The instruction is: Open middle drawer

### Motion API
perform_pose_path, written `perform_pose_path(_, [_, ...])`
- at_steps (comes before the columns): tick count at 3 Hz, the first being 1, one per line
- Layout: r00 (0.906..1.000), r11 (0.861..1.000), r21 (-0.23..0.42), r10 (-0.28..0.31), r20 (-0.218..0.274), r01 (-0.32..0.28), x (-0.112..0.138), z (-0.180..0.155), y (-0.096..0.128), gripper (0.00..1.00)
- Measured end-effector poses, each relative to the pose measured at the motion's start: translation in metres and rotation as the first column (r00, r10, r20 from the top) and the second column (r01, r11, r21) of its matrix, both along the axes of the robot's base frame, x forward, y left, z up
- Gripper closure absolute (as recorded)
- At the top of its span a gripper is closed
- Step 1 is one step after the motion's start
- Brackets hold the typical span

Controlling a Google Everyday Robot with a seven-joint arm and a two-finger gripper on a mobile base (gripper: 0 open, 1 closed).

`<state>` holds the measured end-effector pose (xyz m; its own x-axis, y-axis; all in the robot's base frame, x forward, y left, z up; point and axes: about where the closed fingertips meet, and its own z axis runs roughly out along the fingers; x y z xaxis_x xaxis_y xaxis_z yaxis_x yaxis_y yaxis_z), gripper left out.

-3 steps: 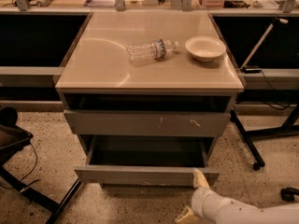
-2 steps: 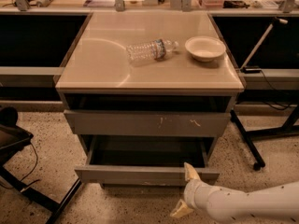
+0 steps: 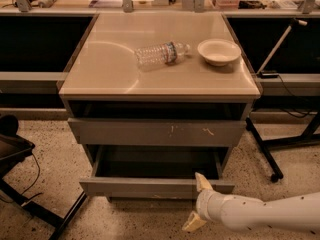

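The middle drawer (image 3: 145, 187) is pulled out from the cabinet, with its plain grey front forward and its dark grey interior (image 3: 157, 161) showing. My gripper (image 3: 197, 203) comes in from the lower right on a white arm (image 3: 260, 213). It is open. Its upper finger (image 3: 202, 182) lies over the right part of the drawer front's top edge. Its lower finger (image 3: 193, 222) hangs below the front, over the floor. It holds nothing.
Above is the taller grey front with white scratches (image 3: 157, 132). On the cabinet top (image 3: 105, 69) lie a clear plastic bottle (image 3: 161, 54) and a white bowl (image 3: 218, 51). A black chair base (image 3: 30, 199) stands at left and a black stand leg (image 3: 262, 154) at right.
My gripper has moved slightly left, still over the drawer's front edge. The drawer stays out about as far as before.
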<state>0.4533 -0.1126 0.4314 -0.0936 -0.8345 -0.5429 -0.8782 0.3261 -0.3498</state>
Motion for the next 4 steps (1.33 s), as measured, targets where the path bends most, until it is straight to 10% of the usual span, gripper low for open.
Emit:
perform_pose_path(2, [0.9910, 0.987, -0.084, 0.133, -0.017, -0.134, 0.070, 0.005, 0.013, 0.00])
perform_pose_path(4, [0.9937, 0.993, -0.050, 0.109, -0.025, -0.110, 0.073, -0.004, 0.007, 0.00])
